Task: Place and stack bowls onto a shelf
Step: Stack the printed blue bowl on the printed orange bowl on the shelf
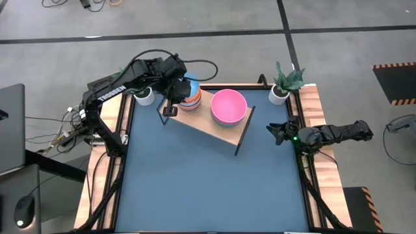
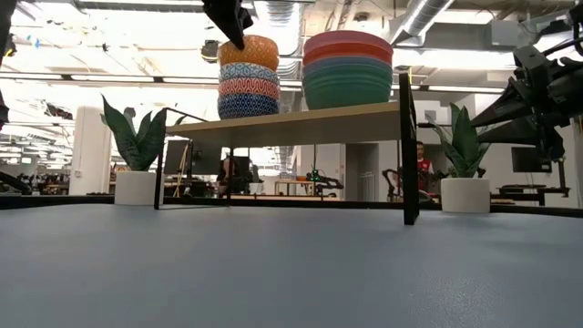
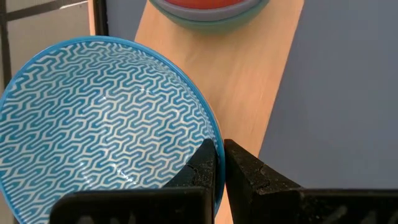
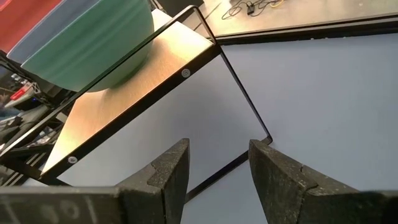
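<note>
The wooden shelf stands slantwise at the table's far side and carries two stacks. The large plain bowls are nested, green at the bottom and pink on top. Beside them stand the small patterned bowls. The top one has a blue zigzag inside and is yellow-orange outside. My left gripper hangs over this small stack, shut on the top bowl. My right gripper is open and waits at the table's right edge, touching nothing. My left gripper holds the top small bowl by its rim. One finger is inside the bowl and the other outside, so the wall is pinched between them. The fingers come from above, pointing down. The bowl sits upright on the small stack.
Two white pots with green plants stand at the far corners, close to the shelf's ends. The blue table surface lies open in front of the shelf. Wooden rails run along both sides. A laptop sits off the table's left.
</note>
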`<act>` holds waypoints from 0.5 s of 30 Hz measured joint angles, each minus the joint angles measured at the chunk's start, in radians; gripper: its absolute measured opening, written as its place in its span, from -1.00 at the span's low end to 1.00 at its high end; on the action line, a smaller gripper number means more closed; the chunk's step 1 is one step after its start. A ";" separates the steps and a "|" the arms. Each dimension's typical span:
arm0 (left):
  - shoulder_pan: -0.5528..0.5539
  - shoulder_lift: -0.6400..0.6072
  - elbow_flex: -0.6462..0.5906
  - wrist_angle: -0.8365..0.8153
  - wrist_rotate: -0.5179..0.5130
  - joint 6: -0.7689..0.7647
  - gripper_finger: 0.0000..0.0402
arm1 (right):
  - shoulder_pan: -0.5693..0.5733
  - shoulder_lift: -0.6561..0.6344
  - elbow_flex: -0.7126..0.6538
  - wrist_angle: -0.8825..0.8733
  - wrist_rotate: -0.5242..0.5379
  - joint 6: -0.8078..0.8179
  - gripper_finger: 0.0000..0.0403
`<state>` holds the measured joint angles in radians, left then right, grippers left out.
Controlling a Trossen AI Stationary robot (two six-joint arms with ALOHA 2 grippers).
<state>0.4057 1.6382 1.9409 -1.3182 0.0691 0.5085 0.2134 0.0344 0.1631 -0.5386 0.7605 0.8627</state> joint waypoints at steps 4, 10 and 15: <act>0.000 0.000 0.000 -0.001 0.001 0.009 -1.00 | 0.000 0.000 0.000 0.000 0.000 -0.004 -0.05; 0.000 0.000 0.000 -0.001 0.001 0.023 -1.00 | 0.000 0.000 0.000 0.000 0.000 -0.005 -0.05; 0.000 0.000 0.000 -0.004 0.006 0.042 -0.96 | 0.000 0.000 0.000 0.000 0.000 -0.006 -0.05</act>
<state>0.4057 1.6382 1.9408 -1.3224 0.0750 0.5504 0.2131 0.0345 0.1631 -0.5388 0.7602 0.8562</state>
